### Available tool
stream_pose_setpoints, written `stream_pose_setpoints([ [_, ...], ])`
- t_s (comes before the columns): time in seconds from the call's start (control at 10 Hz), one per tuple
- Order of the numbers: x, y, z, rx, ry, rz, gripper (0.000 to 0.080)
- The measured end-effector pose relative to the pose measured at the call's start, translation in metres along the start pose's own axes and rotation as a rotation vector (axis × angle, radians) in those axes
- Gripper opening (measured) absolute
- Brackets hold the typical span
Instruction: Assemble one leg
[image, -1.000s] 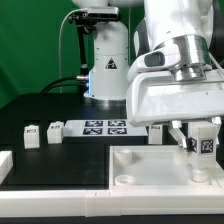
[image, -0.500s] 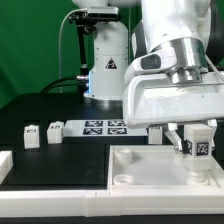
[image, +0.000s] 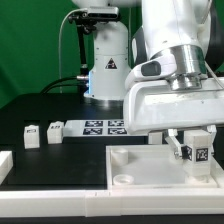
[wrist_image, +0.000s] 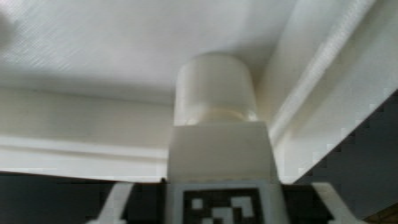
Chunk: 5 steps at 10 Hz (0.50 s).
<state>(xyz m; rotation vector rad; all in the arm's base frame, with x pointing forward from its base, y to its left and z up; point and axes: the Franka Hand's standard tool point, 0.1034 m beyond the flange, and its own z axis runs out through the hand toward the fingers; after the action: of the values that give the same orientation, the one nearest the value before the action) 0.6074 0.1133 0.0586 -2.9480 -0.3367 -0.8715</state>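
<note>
My gripper is shut on a leg, a small white block with a black-and-white tag. It holds the leg just above the big white panel at the exterior view's right. In the wrist view the leg fills the middle between my two fingers. Its tag faces the camera and its round peg end points at the panel's inner surface. I cannot tell whether the peg touches the panel. Two more legs stand on the black table at the left.
The marker board lies behind the panel, in front of the robot's base. A white part lies at the left edge. The panel has raised walls round a sunken middle.
The gripper has shifted a little to the exterior view's left with the leg still in it, and the leg now sits lower and slightly turned. The panel has shifted slightly to the left; the other parts have not moved.
</note>
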Motion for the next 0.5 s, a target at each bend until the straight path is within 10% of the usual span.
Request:
stream_pose_setpoints([
  [0.3, -0.0007, 0.0000, 0.0004, 0.001, -0.004, 0.000, 0.0397],
  [0.5, -0.0007, 0.0000, 0.0004, 0.001, -0.004, 0.000, 0.0625],
])
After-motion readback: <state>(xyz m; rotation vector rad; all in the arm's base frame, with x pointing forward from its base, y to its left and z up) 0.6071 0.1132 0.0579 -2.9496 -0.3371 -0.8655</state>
